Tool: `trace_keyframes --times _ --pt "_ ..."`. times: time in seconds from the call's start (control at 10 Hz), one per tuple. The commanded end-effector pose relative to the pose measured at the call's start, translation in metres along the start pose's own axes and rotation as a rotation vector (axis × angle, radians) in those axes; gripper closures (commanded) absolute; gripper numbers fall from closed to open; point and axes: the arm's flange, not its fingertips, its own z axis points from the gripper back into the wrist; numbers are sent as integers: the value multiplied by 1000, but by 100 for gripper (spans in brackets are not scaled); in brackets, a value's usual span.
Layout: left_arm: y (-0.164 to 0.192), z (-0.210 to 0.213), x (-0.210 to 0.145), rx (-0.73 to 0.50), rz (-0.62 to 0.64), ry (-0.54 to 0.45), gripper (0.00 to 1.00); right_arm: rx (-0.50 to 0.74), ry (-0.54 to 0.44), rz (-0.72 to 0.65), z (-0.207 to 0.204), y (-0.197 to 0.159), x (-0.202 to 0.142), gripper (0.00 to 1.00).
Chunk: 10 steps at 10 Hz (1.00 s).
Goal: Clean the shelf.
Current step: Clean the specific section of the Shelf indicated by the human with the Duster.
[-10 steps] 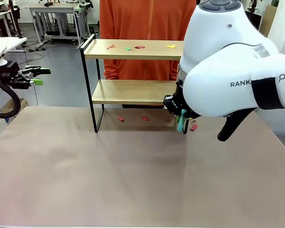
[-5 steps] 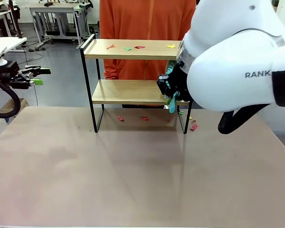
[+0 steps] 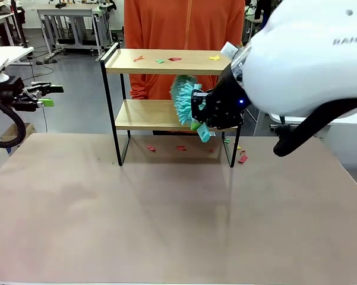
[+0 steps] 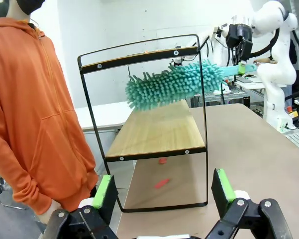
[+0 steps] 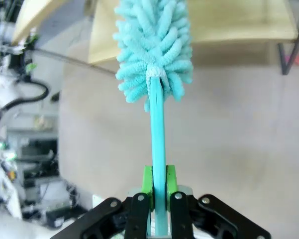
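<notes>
The shelf (image 3: 142,114) stands at the table's far side, with several coloured paper scraps (image 3: 175,59) on its top board. My right gripper (image 3: 209,111) is shut on the handle of a teal fluffy duster (image 3: 182,98). The duster's head hangs between the two boards, just above the lower one. In the left wrist view the duster (image 4: 174,84) hovers over the lower board of the shelf (image 4: 154,132). The right wrist view shows the right gripper (image 5: 159,191) clamping the handle, with the duster (image 5: 154,45) pointing at the shelf (image 5: 239,20). At the far left my left gripper (image 3: 40,95) (image 4: 163,189) is open and holds nothing.
A person in an orange hoodie (image 3: 184,24) stands right behind the shelf. More scraps (image 3: 181,148) lie on the table under the shelf and by its right leg (image 3: 243,158). The brown table (image 3: 166,219) is bare in front.
My right arm has lifted the duster higher from by the right end of the shelf's lower board and swung its head up and left, in between the two boards. The left arm has stayed put.
</notes>
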Motion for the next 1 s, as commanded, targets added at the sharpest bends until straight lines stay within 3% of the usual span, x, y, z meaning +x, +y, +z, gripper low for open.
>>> trace_keyframes --times 0.0,0.3,0.7,0.9 --pt "-3 -1 2 -7 -11 18 0 136 132 132 22 -33 -4 87" --pt "-3 -1 2 -7 -11 18 0 280 294 233 43 -67 -11 87" --pt "-3 -1 2 -7 -11 18 0 193 530 498 85 -113 -21 87" --pt "-3 -1 2 -7 -11 18 0 164 640 561 104 -140 -40 87"
